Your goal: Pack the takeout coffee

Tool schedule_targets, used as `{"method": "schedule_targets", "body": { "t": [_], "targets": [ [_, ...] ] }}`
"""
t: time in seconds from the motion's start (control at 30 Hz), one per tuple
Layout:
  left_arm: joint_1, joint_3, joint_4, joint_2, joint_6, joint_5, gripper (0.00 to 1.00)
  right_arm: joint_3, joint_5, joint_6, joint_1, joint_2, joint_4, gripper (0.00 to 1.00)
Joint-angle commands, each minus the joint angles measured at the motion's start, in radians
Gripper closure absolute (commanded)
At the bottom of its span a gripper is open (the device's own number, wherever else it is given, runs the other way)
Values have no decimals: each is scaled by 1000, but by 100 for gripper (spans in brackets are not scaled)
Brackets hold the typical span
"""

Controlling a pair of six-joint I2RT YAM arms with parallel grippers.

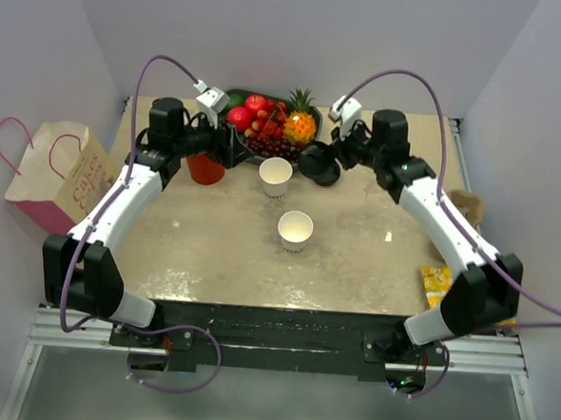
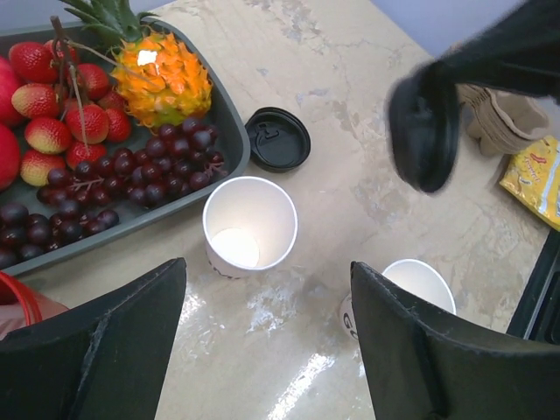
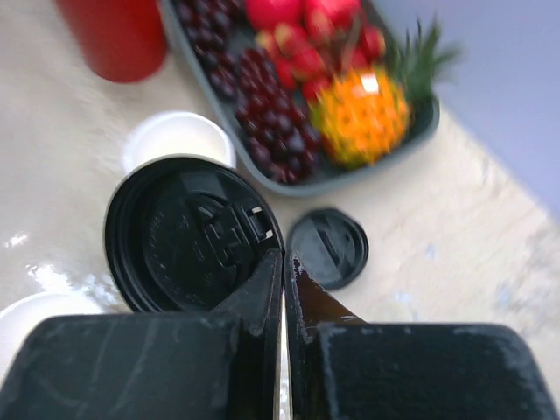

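The tabletop [image 1: 211, 258] carries everything but the pink-handled paper bag [image 1: 59, 173], which stands off its edge at 9 o'clock. At 12 o'clock sits the dark fruit tray [image 2: 229, 122] with a pineapple, strawberries and grapes in it. The red cup [image 1: 206, 169] stands at 11 o'clock, just beside the tray's near-left corner.

Two white paper cups stand upright and open-topped. The far white cup [image 1: 275, 174] is just short of the tray toward 12 o'clock, and the near white cup [image 1: 295, 229] is close to the tabletop's middle.

The left end effector [image 2: 267, 271] hangs to the left of the far white cup with its fingers spread wide, gripping nothing. The right end effector [image 3: 284, 258] is pinched tight on the rim of a black lid [image 3: 188, 236], which is lifted clear of the tabletop at 1 o'clock of the far white cup. Neither white cup has a lid on it. I cannot tell which of them this lid fits.

A second black lid [image 2: 277, 138] lies flat on the tabletop beside the tray's right end.
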Motion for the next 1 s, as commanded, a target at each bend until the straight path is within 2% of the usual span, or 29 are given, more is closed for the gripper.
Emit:
{"method": "schedule_targets", "body": {
  "t": [0.0,0.27,0.5,0.7,0.97],
  "targets": [
    [-5,-33,84,-47,-21,1,20,-180,119,-198,158,-218,293,100],
    [-23,-105,115,-76,-35,-15,20,-382,286,-442,355,-367,371,100],
    [-28,-168,133,-87,-56,13,20,-548,326,-632,485,-424,502,100],
    [-51,-182,139,-56,-105,45,20,-672,326,-755,527,-441,602,100],
    [-56,-200,187,-42,-124,90,20,-706,351,-798,532,-406,688,100]
  ]
}}
